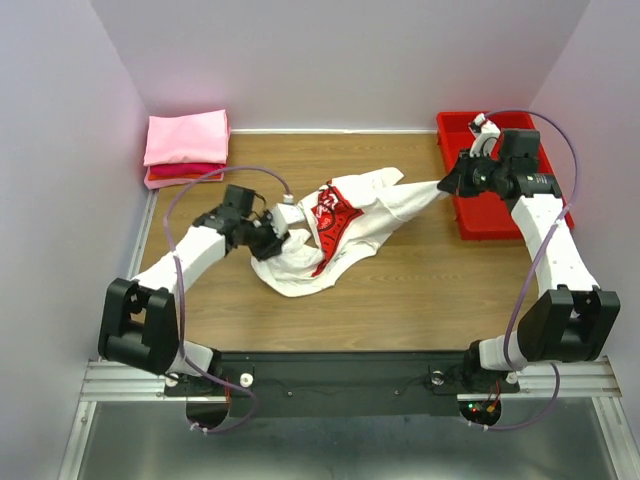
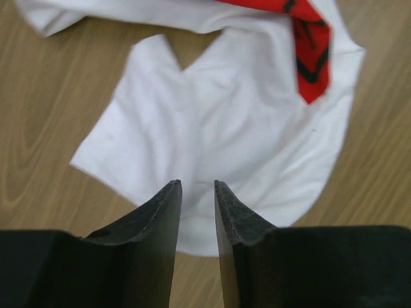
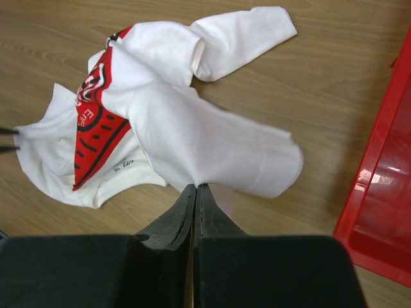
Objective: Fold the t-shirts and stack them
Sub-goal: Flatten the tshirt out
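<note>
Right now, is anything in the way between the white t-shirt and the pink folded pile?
No loose object. Bare table lies between the white t-shirt and the pink folded pile, crossed only by the left arm at its wrist and its purple cable.

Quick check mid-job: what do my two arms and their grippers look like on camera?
The left arm and right arm have white links with black joints and bases. A lavender cable loops along each. The left gripper and right gripper have black tapered fingers.
</note>
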You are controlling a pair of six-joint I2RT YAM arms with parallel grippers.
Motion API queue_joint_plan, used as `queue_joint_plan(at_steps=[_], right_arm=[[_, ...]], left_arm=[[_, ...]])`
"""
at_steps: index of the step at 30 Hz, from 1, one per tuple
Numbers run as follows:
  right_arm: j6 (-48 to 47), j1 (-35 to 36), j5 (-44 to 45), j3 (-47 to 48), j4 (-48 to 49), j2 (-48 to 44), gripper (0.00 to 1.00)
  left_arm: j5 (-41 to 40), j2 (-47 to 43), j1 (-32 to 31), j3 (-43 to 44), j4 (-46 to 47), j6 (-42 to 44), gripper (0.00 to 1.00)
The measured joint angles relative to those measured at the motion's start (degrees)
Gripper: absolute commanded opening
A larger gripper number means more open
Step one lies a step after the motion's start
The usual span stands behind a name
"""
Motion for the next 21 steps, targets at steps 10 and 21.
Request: queue_joint_plan(at_steps=[10,21], right_arm=[[1.2,0.4,1.6,1.5,-0.3,-0.2,0.01],[3.5,11.3,-10.0,-14.9,2.3,-13.0,0.0]], left_arm=[[-11.9,2.4,-7.1,-11.4,6.8,-2.0,0.0],[-12.7,11.4,15.6,2.2,1.8,9.8,0.12]])
